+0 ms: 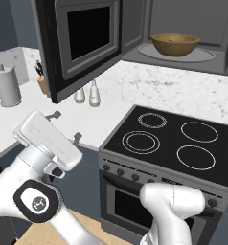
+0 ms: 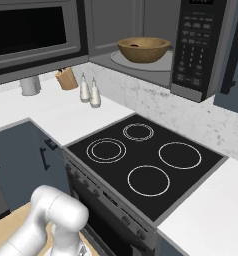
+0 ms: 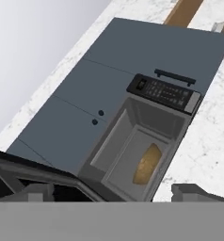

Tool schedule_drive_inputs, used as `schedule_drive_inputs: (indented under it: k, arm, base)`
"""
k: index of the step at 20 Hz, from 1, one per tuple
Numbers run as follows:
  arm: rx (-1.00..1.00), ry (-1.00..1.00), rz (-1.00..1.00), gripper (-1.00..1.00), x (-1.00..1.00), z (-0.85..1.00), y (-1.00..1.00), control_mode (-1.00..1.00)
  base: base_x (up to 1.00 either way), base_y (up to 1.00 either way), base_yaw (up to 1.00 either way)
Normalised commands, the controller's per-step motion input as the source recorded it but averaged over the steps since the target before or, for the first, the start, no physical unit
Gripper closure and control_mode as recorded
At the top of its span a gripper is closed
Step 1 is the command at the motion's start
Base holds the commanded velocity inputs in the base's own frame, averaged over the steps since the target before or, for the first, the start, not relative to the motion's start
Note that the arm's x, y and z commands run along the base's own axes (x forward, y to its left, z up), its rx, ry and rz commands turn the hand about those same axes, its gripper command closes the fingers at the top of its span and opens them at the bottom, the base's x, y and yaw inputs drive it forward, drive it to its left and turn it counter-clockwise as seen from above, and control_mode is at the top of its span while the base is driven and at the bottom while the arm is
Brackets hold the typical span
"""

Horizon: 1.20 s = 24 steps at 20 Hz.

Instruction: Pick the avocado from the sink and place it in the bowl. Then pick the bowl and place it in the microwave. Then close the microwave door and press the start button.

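Note:
The microwave (image 1: 183,28) hangs open on the wall above the stove. The wooden bowl (image 1: 175,44) rests on its turntable; it also shows as the bowl (image 2: 143,49) and the bowl (image 3: 147,164). A small dark shape (image 2: 135,45) lies in the bowl and looks like the avocado. The microwave door (image 1: 82,43) is swung wide to the left. My gripper (image 1: 65,127) hovers low at the left, well in front of the door and apart from it. Its gripper (image 3: 118,193) jaws stand open with nothing between them. The sink is out of view.
A black four-ring cooktop (image 1: 173,139) with an oven and knob row below lies under the microwave. Two small bottles (image 1: 93,93), a knife block (image 1: 41,81) and a paper towel roll (image 1: 8,86) stand on the counter left of it. Dark blue cabinets (image 2: 21,155) sit underneath.

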Motion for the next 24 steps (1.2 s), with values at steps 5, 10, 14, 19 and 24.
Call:
schedule_drive_inputs:
  k: [5, 10, 14, 19, 24]
  arm:
    - [0.0, 0.0, 0.0, -1.0, 0.73, -0.17, 0.19, -1.0]
    - [0.0, 0.0, 0.0, -1.0, 0.71, -0.02, 0.18, -1.0]
    - [0.0, 0.0, 0.0, -1.0, 0.71, -0.17, 0.37, -1.0]
    - [0.01, 0.0, 0.0, -1.0, 0.67, -0.42, 0.34, -1.0]
    - [0.02, -0.03, 0.0, -1.0, 0.69, -0.35, 0.2, -1.0]
  base:
    - [0.0, 0.0, 0.0]
    - [0.0, 0.0, 0.0]
    - [0.0, 0.0, 0.0]
    - [0.0, 0.0, 0.0]
    - [0.0, 0.0, 0.0]
